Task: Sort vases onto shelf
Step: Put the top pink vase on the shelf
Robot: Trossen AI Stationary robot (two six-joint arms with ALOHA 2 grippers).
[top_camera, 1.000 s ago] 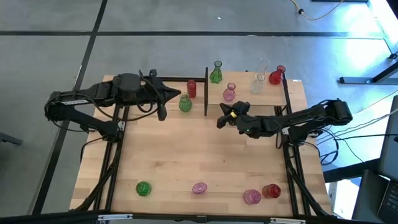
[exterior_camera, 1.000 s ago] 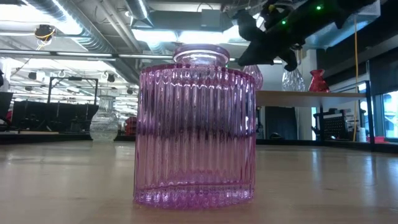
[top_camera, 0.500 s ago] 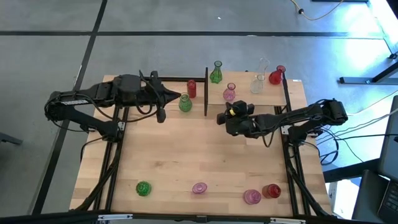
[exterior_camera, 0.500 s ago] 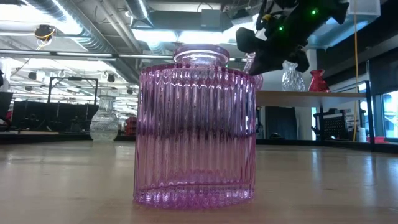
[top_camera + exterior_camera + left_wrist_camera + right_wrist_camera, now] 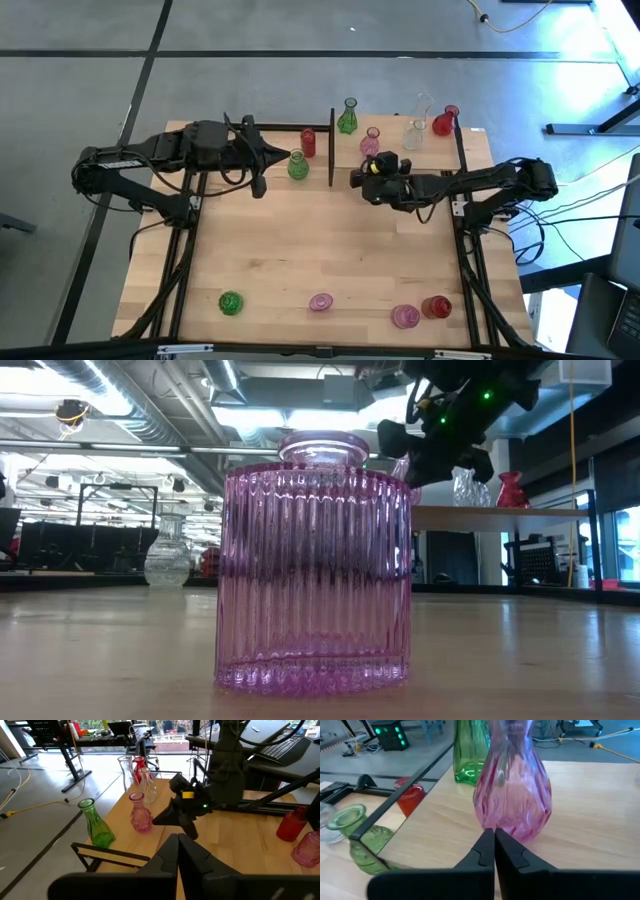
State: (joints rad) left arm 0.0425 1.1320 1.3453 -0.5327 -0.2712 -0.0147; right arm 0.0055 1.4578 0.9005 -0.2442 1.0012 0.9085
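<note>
While its jaws stand pressed together on nothing, the right gripper (image 5: 358,178) hangs just beside a pink bulbous vase (image 5: 370,145) on the shelf (image 5: 440,158), the closed tips pointing at the vase's belly (image 5: 512,795) in the right wrist view. Around that vase on the light-wood board, a green flask vase (image 5: 347,118) stands toward 11 o'clock, and a clear vase (image 5: 414,135) and a red vase (image 5: 444,122) toward 2 o'clock. Across the black upright post (image 5: 331,148), the left gripper (image 5: 262,168), fingers likewise closed and empty, hovers near a green vase (image 5: 297,165) and a red cylinder vase (image 5: 308,143). Four more vases wait along the tabletop's (image 5: 300,250) near edge: green (image 5: 231,302), pink (image 5: 320,301), ribbed pink (image 5: 404,316), red (image 5: 436,306).
</note>
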